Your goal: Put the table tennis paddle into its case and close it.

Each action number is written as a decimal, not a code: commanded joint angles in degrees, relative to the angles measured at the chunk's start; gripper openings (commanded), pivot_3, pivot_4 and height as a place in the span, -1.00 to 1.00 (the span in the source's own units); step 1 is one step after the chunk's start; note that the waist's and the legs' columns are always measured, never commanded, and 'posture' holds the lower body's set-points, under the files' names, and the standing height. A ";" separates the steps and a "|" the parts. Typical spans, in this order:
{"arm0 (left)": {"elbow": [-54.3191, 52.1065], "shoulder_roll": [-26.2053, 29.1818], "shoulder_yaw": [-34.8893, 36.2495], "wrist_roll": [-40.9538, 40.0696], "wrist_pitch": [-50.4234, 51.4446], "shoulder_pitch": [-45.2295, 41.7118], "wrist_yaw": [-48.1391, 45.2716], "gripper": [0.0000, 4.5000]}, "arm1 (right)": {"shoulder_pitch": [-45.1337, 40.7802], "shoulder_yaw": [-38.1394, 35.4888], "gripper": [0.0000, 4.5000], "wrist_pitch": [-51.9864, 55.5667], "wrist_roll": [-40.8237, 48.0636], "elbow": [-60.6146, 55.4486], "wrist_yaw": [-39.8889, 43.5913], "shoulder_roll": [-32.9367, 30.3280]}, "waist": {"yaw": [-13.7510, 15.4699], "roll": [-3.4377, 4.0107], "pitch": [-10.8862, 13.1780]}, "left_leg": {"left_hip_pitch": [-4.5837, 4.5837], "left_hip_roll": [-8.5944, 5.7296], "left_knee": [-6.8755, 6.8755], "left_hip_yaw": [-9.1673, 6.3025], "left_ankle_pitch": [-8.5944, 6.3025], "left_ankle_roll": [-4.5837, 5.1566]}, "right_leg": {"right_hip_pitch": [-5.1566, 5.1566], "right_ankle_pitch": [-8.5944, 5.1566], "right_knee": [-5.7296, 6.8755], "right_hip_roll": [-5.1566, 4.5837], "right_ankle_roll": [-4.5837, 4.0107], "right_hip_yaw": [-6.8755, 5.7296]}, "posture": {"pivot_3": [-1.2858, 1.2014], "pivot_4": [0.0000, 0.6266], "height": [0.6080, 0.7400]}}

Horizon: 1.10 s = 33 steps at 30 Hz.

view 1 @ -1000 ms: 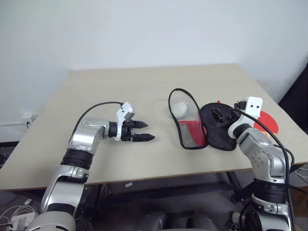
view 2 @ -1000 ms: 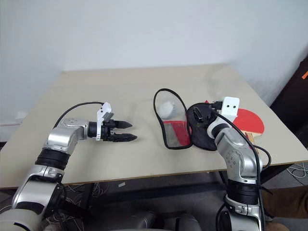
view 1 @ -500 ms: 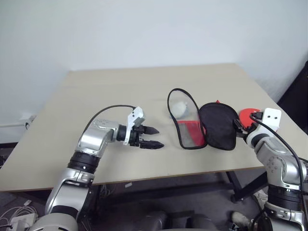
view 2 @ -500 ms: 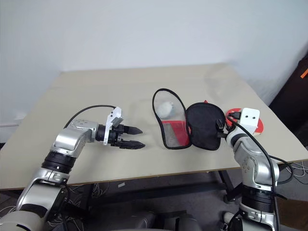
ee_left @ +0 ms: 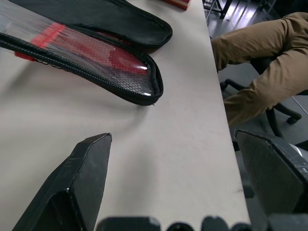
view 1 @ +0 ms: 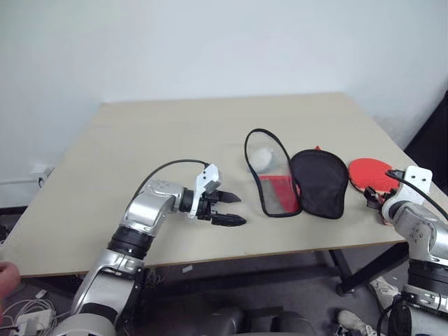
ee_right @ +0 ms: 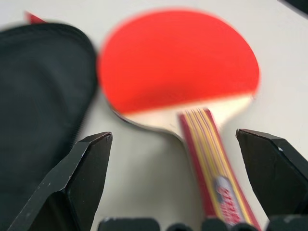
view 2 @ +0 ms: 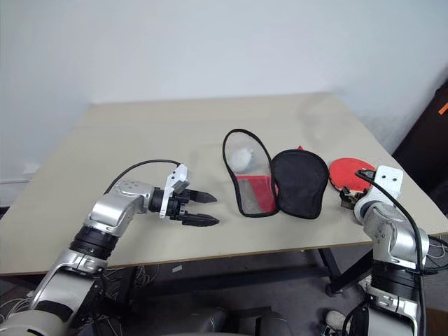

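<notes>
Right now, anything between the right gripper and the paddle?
Nothing visible. The right gripper is open, and the paddle lies flat on the table straight ahead, its handle between the fingers. The case lies beside it, off that line.

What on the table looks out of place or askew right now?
Nothing looks damaged or spilled. The case lies unzipped and splayed open, its two halves side by side. The table tennis paddle lies flat beside it, outside the case, close to the table's right edge. Both grippers are open and empty.
</notes>
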 commanded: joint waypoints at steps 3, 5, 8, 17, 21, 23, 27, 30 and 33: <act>-0.17 -0.38 0.35 0.62 -2.37 -0.29 1.04 0.94 | -5.32 -0.71 0.99 0.63 -1.42 8.09 -0.11 -2.13 | -0.04 0.00 0.00 | 0.00 0.01 0.00 0.00 0.00 0.00 | 0.00 0.00 0.00 0.00 0.00 0.00 | 0.03 -1.00 1.00; 0.22 -0.64 0.54 0.78 -2.66 -0.44 1.31 0.94 | -6.32 -0.73 0.99 0.08 -1.20 10.40 0.85 -2.48 | -0.03 0.00 0.00 | 0.01 0.01 0.01 0.00 0.00 0.00 | 0.02 0.00 0.00 0.00 0.00 0.00 | 0.03 -1.00 1.00; 0.85 -0.87 0.63 0.99 -3.09 -0.66 1.51 0.94 | -7.55 -0.01 0.99 -1.48 -1.73 14.00 1.86 -3.23 | -0.01 -0.01 0.00 | 0.00 0.00 0.06 0.00 0.00 0.00 | 0.04 0.00 -0.01 0.00 0.00 -0.01 | 0.03 -1.00 1.00; 1.36 -0.01 1.38 0.95 -4.10 -0.60 1.89 0.94 | -8.74 4.07 0.11 -3.35 -4.37 18.14 4.09 -4.94 | -0.05 -0.01 -0.01 | 0.00 0.00 0.09 -0.01 0.00 0.01 | 0.06 0.00 0.00 -0.01 0.00 -0.02 | 0.03 -1.00 1.00; 1.01 0.06 1.57 0.61 -3.65 -0.90 2.10 0.94 | -8.76 3.84 -0.49 -3.85 -5.00 17.76 4.34 -5.19 | -0.01 -0.01 -0.01 | 0.00 0.00 0.11 -0.01 0.00 0.01 | 0.07 0.00 0.00 -0.01 0.00 -0.03 | 0.03 -1.00 1.00; 0.23 0.03 1.60 0.38 -2.80 -1.20 2.35 0.94 | -8.91 3.33 -0.51 -3.76 -5.31 17.14 3.62 -5.43 | -0.01 -0.01 -0.01 | 0.00 0.00 0.12 -0.01 0.00 0.01 | 0.07 0.00 0.00 -0.01 0.00 -0.03 | 0.03 -1.00 1.00; -0.59 0.07 1.55 0.14 -1.72 -1.46 2.43 0.94 | -10.44 0.04 -0.51 -3.09 -5.79 14.08 -1.96 -4.64 | 0.06 0.00 0.00 | -0.01 -0.02 0.12 -0.02 0.00 0.01 | 0.07 0.00 0.00 -0.02 0.01 -0.03 | 0.03 -1.00 1.00; -1.02 0.06 1.46 0.11 -0.70 -2.01 2.50 0.94 | -13.80 -3.68 -0.51 1.00 -3.42 7.34 -6.58 -1.16 | -0.04 0.05 0.01 | -0.04 -0.03 0.11 -0.01 0.00 0.01 | 0.01 0.00 0.03 -0.01 0.00 0.00 | 0.03 -1.00 1.00; -0.30 -0.13 1.39 0.24 -0.53 -2.60 2.40 0.94 | -16.33 -2.58 -0.51 5.31 -2.28 -0.28 -8.40 3.74 | -0.71 0.07 0.00 | -0.05 0.02 0.05 0.00 0.00 0.00 | -0.07 0.00 0.04 0.01 0.00 0.03 | 0.03 -1.00 1.00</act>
